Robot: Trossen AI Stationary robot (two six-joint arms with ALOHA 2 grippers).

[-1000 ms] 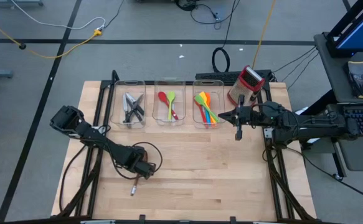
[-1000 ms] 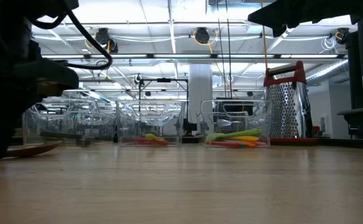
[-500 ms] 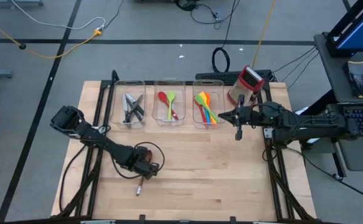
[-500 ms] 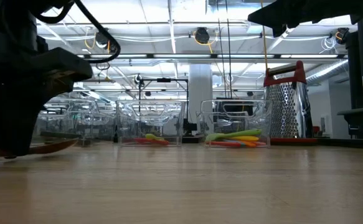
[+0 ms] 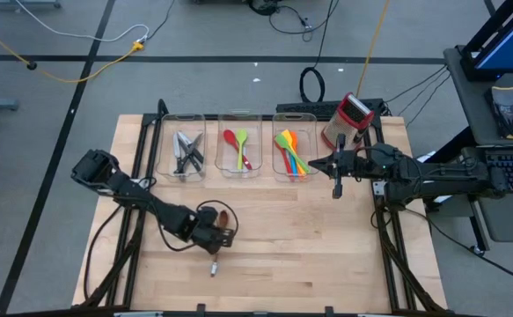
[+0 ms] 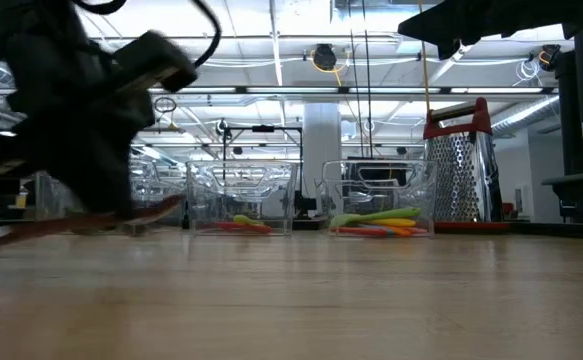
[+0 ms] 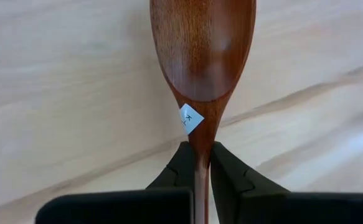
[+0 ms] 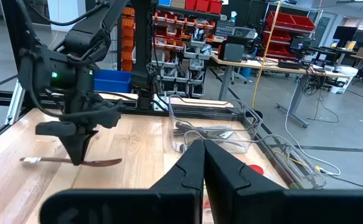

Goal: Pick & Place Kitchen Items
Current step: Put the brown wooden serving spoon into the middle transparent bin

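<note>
A brown wooden spoon (image 5: 220, 231) with a small white sticker is held in my left gripper (image 5: 215, 238) at the table's near middle. The spoon's bowl (image 7: 203, 43) points toward the far edge, and its handle end (image 5: 212, 269) toward the near edge. My right gripper (image 5: 335, 188) is shut and empty, hovering beside the right bin. The left bin (image 5: 186, 148) holds black-handled knives. The middle bin (image 5: 239, 148) holds a red and a green spoon. The right bin (image 5: 291, 151) holds several coloured spatulas. My left gripper pinches the spoon's neck (image 7: 201, 138), just behind the bowl and below the sticker, between its two fingers (image 7: 182, 163). The fingers come from above and lie across the handle. In the right wrist view the spoon (image 8: 75, 161) lies about level just over the table.
A red-and-steel box grater (image 5: 349, 118) stands at the far right, beyond my right gripper. The three clear bins stand in a row along the far edge. Bare wooden tabletop (image 5: 309, 246) lies between the bins and the near edge.
My left gripper has gone toward the table's right edge, carrying the wooden spoon along with it. The spoon has stayed shut in the fingers, and its handle end has shifted right as well.
</note>
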